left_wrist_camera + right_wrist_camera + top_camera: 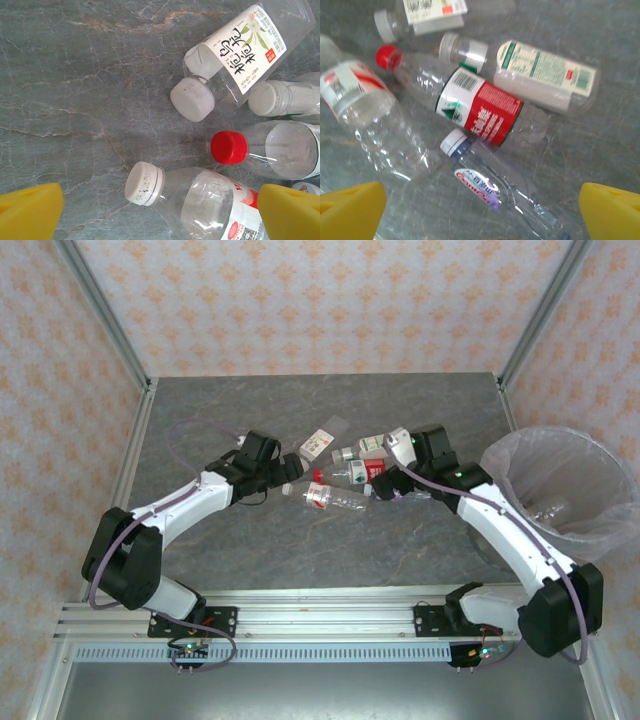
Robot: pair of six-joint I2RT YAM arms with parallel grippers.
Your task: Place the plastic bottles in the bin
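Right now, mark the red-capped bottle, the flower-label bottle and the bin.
red-capped bottle (272, 150): left wrist view, on its clear body just past the cap.
flower-label bottle (247, 52): left wrist view, on its white label.
bin (608, 465): top external view, on its lined inner wall.

Plastic bottles (345, 472): loose cluster near middle of table (250, 540), all lying on sides, several touching, mostly clear.
White-label bottle (240, 55): black characters, white cap.
Red-label bottle (480, 110): red cap, crumpled body.
Green-label bottle (545, 75): just beside red-label bottle, white cap.
Small bottle (485, 187): pale cap, red-purple logo.
Bin (610, 465): round, upright at right edge of table, lined with crinkled clear bag.
Clear bottle (548, 510): lying inside bin.
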